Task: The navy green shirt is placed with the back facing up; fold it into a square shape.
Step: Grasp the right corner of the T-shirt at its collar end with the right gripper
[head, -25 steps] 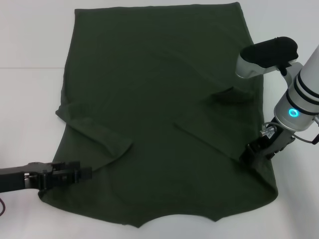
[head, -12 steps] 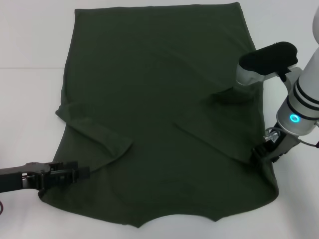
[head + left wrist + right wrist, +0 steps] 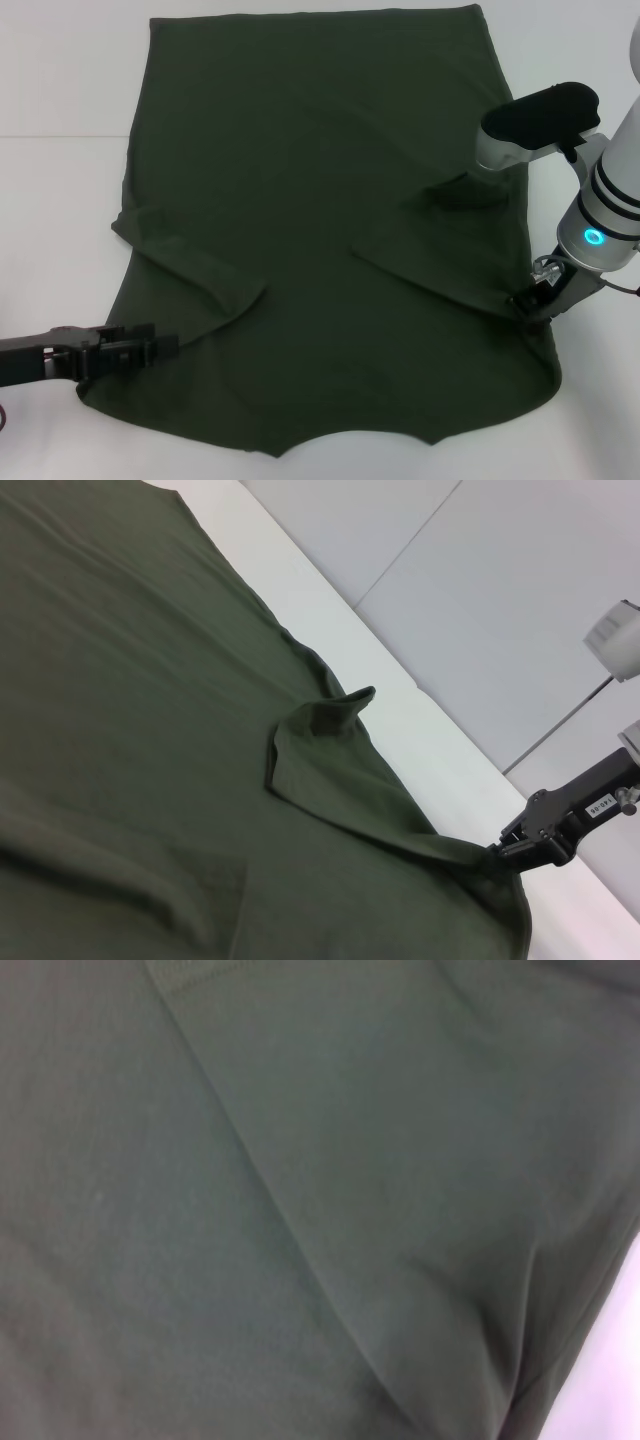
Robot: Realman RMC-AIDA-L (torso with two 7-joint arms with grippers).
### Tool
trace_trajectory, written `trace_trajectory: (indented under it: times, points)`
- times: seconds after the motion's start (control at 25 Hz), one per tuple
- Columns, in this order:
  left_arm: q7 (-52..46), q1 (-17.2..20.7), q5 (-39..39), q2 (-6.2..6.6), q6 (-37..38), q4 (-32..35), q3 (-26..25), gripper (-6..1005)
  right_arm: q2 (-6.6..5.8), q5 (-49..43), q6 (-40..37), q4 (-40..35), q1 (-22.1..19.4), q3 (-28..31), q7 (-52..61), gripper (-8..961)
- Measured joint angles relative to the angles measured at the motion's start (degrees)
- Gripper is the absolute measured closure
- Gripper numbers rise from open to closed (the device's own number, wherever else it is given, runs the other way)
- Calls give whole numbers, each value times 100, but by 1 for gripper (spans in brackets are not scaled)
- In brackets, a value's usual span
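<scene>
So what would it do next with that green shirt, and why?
Probably grip the right edge and pull it outward. The left gripper sits at the navy green shirt's near left edge and the right gripper at its near right edge; both sleeves already lie folded in, the body unfolded.

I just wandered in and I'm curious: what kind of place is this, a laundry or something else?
Probably a robot test bench, not a laundry. One dark green shirt lies spread on a plain white table, with the left gripper and the right gripper at its edges. Nothing else in view.
</scene>
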Motion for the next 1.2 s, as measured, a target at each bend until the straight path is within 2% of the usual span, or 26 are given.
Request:
trace_trajectory:
  times: [0.24, 0.4, 0.72, 0.92, 0.96, 1.2]
  points:
    - [6, -2, 0, 0, -10, 7, 0, 307, -1, 0, -84, -21, -12, 2, -7, 940]
    - [7, -3, 0, 0, -12, 9, 0, 307, -10, 6, -192, -252, -181, 44, -17, 940]
    - [7, -2, 0, 7, -12, 7, -1, 307, -18, 287, -396, -1181, -1008, 580, -169, 940]
    - [6, -8, 0, 17, -19, 6, -1, 307, -25, 638, -311, -1313, -1462, 892, -370, 941]
    - [7, -5, 0, 18, -22, 7, -1, 307, -22, 774, -259, -1315, -1618, 1112, -482, 941]
    - [-10, -1, 0, 17, -71, -12, -16, 307, -32, 1129, -109, -1317, -1966, 1567, -739, 941]
